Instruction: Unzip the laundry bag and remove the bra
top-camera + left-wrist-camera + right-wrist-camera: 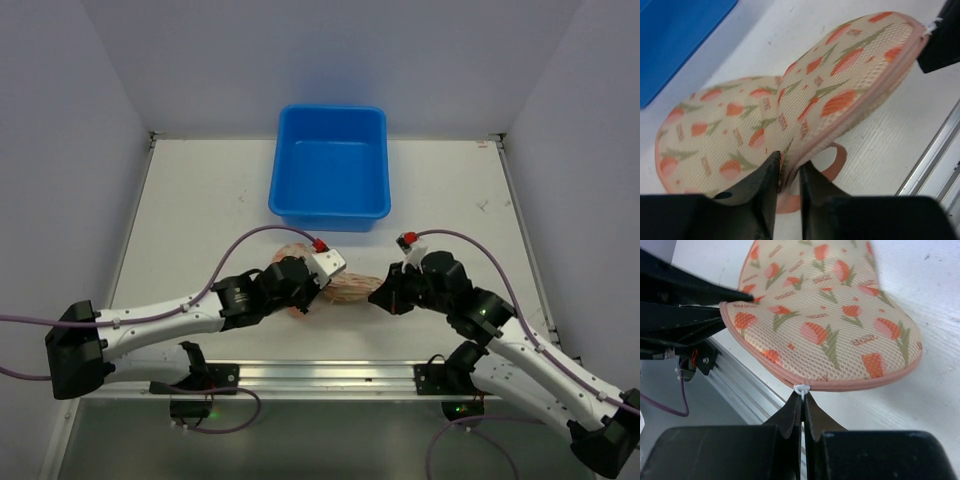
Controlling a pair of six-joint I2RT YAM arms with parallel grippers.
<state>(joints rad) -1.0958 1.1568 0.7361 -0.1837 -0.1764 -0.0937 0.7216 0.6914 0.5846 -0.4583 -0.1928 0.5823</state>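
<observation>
The laundry bag point(350, 288), cream mesh with orange tulip print and pink zipper edging, lies between my two grippers near the table's front edge. My left gripper point(788, 167) is slightly open around the bag's point(790, 100) left edge seam, with fabric between its fingers. A pink loop point(839, 159) hangs beside them. My right gripper point(803, 396) is shut on the small white zipper pull point(801, 388) at the bag's point(830, 315) pink edging. The zipper looks closed on both sides of the pull. The bra is hidden.
A blue plastic tub point(330, 165) stands behind the bag at the table's middle back. The metal rail point(320, 375) of the arm mount runs along the near edge, close under the bag. White walls enclose the table's left, right and back.
</observation>
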